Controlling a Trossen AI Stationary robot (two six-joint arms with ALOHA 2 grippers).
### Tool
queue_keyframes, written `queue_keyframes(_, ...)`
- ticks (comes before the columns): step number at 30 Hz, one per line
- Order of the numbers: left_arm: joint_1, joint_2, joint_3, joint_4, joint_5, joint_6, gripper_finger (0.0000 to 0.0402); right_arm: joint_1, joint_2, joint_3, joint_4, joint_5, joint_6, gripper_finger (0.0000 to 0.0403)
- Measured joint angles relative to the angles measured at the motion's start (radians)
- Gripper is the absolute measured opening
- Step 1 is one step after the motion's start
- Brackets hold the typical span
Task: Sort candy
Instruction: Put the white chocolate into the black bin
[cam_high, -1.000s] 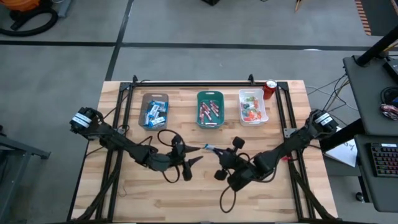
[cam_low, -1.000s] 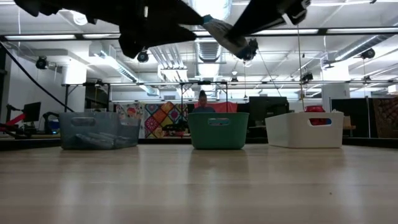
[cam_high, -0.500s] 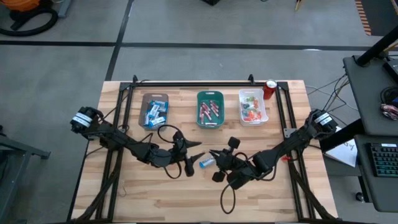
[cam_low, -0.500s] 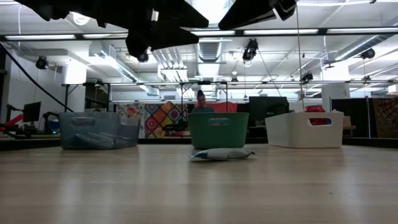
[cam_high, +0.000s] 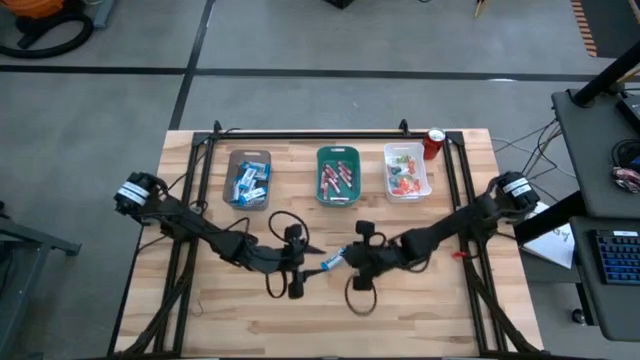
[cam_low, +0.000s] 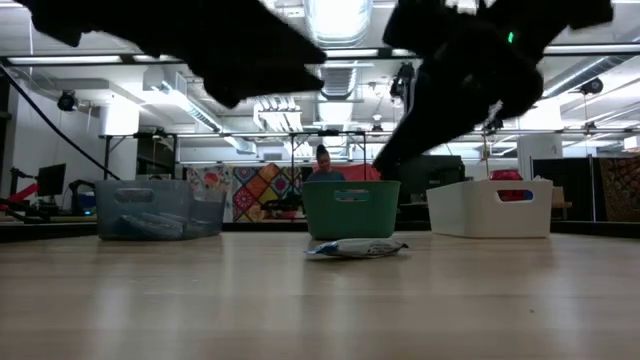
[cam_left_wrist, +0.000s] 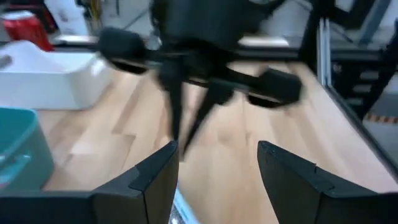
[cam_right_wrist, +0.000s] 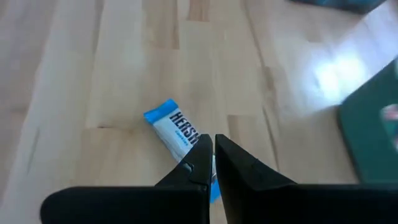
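Three small trays in a row at the far side of the pale wooden plank worktop (cam_high: 250, 320): a brown-grey translucent tray (cam_high: 248, 179) with blue-and-white wrapped bars, a teal plastic tray (cam_high: 338, 174) with slim red and pink sticks, a white plastic tray (cam_high: 406, 170) with small red, orange and green pieces. A red drink can (cam_high: 434, 143) just beside the white tray, at the far right corner. Black cables looped on the planks near both arms.

One blue-and-white wrapped candy bar (cam_high: 333, 262) flat on the worktop near the middle, well apart from the trays, in the low view in front of the teal tray. White wrapper, bright blue ends, dark lettering along it.

Left hand (cam_high: 303, 260) just left of the bar, fingers half open, nothing between them. Right hand (cam_high: 352, 258) just right of it, fingers pressed together and empty, tips above the bar's near end in the right wrist view; contact not clear.

Both hands only dark blurred shapes in the low view. A person partly hidden behind the teal tray there.
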Motion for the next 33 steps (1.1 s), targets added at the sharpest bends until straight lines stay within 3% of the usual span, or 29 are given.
queue_keyframes(4,0.000,0.082,-0.001,0.030,0.002,0.002,0.0201,-0.040,-0.005,-0.116,0.204,-0.087,-0.033,0.0013)
queue_keyframes(10,0.016,0.252,-0.001,0.250,-0.009,0.012,0.0209,-0.049,-0.022,-0.220,0.449,-0.083,-0.059,0.0013)
queue_keyframes(19,0.049,0.448,-0.001,0.476,-0.028,-0.038,0.0230,-0.045,-0.025,-0.228,0.528,-0.080,-0.058,0.0013)
queue_keyframes(29,0.050,0.567,0.002,0.493,-0.081,-0.098,0.0230,-0.045,-0.025,-0.228,0.533,-0.080,-0.050,0.0013)
queue_keyframes(33,0.049,0.572,0.003,0.494,-0.094,-0.098,0.0209,-0.045,-0.025,-0.228,0.532,-0.080,-0.050,0.0013)
